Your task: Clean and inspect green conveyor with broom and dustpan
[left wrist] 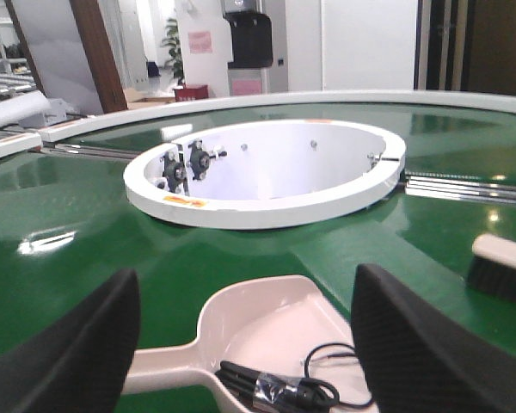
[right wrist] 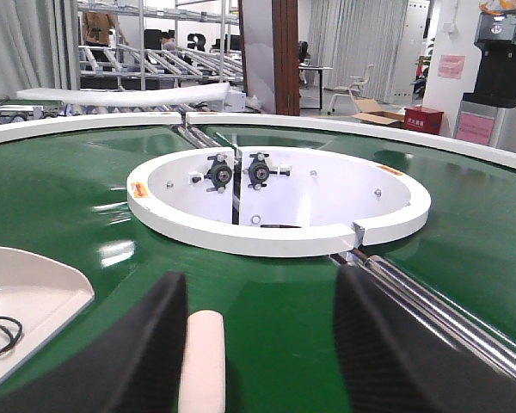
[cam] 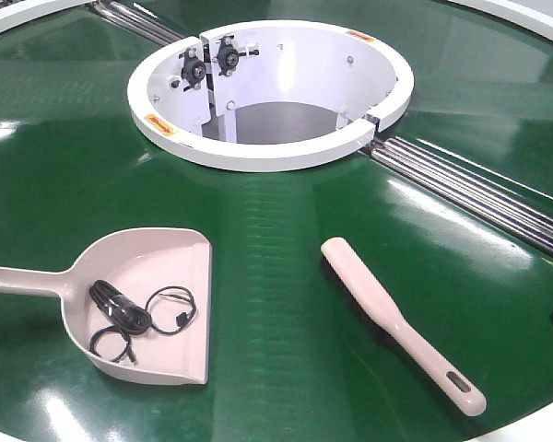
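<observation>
- One green conveyor (cam: 276, 239), a single round belt surface.
- One white ring-shaped hub (cam: 269, 147) at its middle.
- Two black knobs (cam: 210, 61) side by side on the hub's inner wall.
- Two runs of silver rails (cam: 479, 193), one on each side of the hub.
- One dustpan (cam: 152, 304).
- One black cable bundle (cam: 134, 318) lying in the dustpan.
- One broom (cam: 396, 322).
- Two tools: the left tool (left wrist: 245, 361) and the right tool (right wrist: 262, 353), each showing two dark fingers.

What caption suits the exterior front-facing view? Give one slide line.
Dustpan holding a tangled black cable lies left of the broom on the green conveyor.
</observation>
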Controlling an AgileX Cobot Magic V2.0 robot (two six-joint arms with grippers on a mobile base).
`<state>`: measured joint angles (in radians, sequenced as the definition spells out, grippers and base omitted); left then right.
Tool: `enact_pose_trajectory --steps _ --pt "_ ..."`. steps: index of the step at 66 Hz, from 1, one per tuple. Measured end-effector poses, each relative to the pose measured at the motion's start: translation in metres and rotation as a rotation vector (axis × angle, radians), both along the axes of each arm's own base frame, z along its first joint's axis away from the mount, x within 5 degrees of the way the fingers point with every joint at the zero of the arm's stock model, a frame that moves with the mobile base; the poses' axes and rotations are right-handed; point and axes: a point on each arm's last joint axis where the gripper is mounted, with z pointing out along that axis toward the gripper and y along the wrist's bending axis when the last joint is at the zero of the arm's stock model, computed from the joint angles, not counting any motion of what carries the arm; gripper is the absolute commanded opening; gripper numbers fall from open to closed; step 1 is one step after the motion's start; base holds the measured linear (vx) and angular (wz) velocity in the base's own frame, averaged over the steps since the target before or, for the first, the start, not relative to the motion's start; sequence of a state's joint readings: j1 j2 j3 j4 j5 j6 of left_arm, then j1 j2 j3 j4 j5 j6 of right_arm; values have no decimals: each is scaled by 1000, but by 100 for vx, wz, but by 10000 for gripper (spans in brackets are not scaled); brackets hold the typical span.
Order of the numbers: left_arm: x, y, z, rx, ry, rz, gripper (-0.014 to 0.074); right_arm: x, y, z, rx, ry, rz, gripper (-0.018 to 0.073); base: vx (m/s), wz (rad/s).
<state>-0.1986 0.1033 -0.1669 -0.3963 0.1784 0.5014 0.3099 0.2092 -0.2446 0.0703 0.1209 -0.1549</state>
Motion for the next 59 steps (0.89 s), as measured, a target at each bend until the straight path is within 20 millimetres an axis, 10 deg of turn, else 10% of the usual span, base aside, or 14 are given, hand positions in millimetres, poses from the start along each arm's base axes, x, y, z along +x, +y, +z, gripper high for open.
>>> enact_pose_trajectory --steps 7,15,59 --pt "0 0 0 -5 -3 1 309 0 0 0 -1 0 0 -17 0 0" --pt "0 0 0 -4 2 -1 -10 0 0 0 -2 -1 0 -10 0 0" --pt "0 0 0 -4 5 -2 -7 0 0 0 -2 -1 0 -9 0 0"
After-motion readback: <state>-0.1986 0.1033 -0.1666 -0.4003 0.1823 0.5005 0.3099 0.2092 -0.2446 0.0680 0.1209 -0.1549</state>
